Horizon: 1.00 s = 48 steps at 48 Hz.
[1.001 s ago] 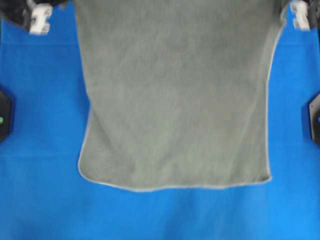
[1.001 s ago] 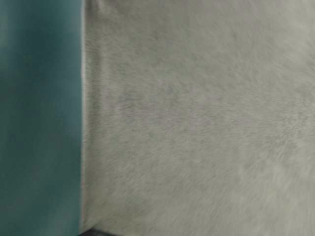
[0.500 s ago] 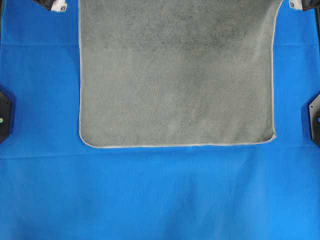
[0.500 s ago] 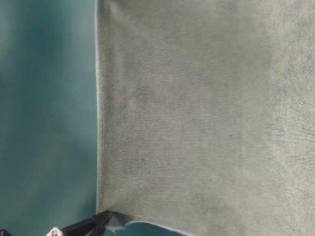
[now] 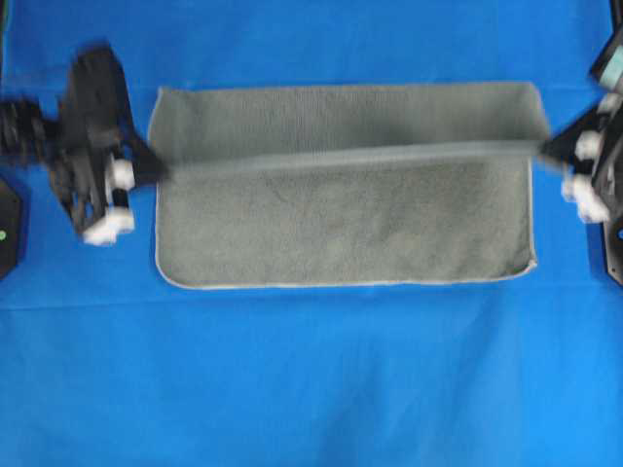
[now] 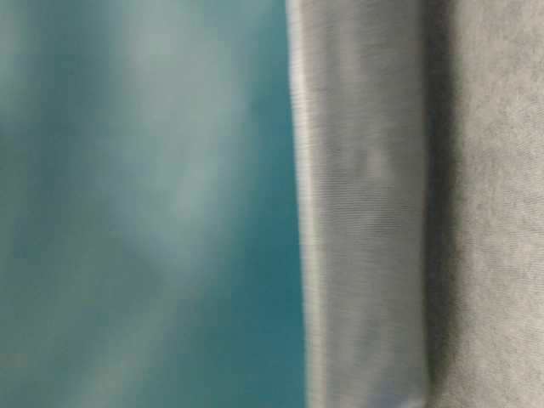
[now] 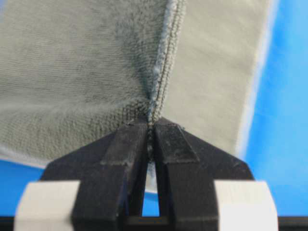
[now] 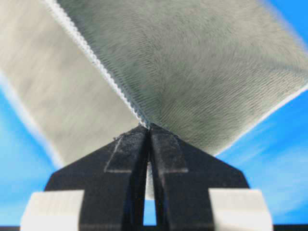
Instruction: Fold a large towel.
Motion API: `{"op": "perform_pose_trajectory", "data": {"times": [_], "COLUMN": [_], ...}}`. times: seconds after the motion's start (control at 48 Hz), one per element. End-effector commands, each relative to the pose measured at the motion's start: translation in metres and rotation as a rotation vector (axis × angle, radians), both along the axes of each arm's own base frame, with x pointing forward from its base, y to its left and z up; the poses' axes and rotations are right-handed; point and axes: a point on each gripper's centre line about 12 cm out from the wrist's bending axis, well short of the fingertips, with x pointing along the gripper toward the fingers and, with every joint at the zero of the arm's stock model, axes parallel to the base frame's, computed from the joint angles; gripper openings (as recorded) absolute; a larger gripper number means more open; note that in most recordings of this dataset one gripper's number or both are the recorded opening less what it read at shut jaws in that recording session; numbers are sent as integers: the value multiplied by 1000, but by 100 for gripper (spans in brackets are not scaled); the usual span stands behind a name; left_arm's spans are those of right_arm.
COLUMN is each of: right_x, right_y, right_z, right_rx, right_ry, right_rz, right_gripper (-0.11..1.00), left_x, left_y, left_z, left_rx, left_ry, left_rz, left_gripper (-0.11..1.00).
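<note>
The large towel [image 5: 341,229] is grey-green with a pale hem and lies across the blue sheet, doubled over along its far side. One hem is held taut above it as a pale line from left to right. My left gripper [image 5: 156,170] is shut on that hem's left corner, and the left wrist view shows the cloth [image 7: 96,72] pinched at the tips of the left gripper [image 7: 151,122]. My right gripper [image 5: 547,149] is shut on the right corner, where the right gripper's [image 8: 149,127] tips clamp the stitched towel [image 8: 202,72]. The table-level view shows blurred towel [image 6: 382,212] beside the blue sheet.
A bright blue sheet [image 5: 311,379] covers the whole table. Black arm bases sit at the left edge [image 5: 8,229] and at the right edge [image 5: 613,258]. In the table-level view the sheet [image 6: 144,212] fills the left half.
Both grippers came from the top of the overhead view toward the towel's near hem, carrying the held edge over the cloth. A fold has formed along the far side.
</note>
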Motion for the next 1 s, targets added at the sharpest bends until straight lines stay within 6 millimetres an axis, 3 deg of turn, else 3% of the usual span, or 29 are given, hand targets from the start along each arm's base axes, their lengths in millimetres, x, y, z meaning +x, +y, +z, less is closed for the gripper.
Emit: {"op": "perform_pose_trajectory", "data": {"times": [0.0, 0.25, 0.584, 0.667, 0.813, 0.876, 0.98], "right_x": [6, 14, 26, 26, 27, 29, 31], "right_y": [10, 31, 43, 44, 47, 49, 51], "right_z": [-10, -59, -69, -68, -67, -62, -50], "right_rx": [44, 108, 127, 138, 149, 148, 132], "right_ry": [-10, 42, 1, -2, -7, -15, -41], "right_rz": [24, 68, 108, 102, 102, 118, 145], "right_gripper": [0, 0, 0, 1, 2, 17, 50], "left_x": [5, 15, 25, 24, 23, 23, 20], "left_y": [-21, -41, -48, -48, -48, -48, -48], "left_z": [-17, -67, -70, -69, -58, -46, -24], "left_rx": [-29, -108, -105, -107, -104, -105, -99], "left_ry": [-39, 39, 48, 49, 42, 22, -6], "left_rz": [-40, -10, -34, -31, -38, -42, -54], "left_gripper": [1, 1, 2, 18, 63, 79, 78]}}
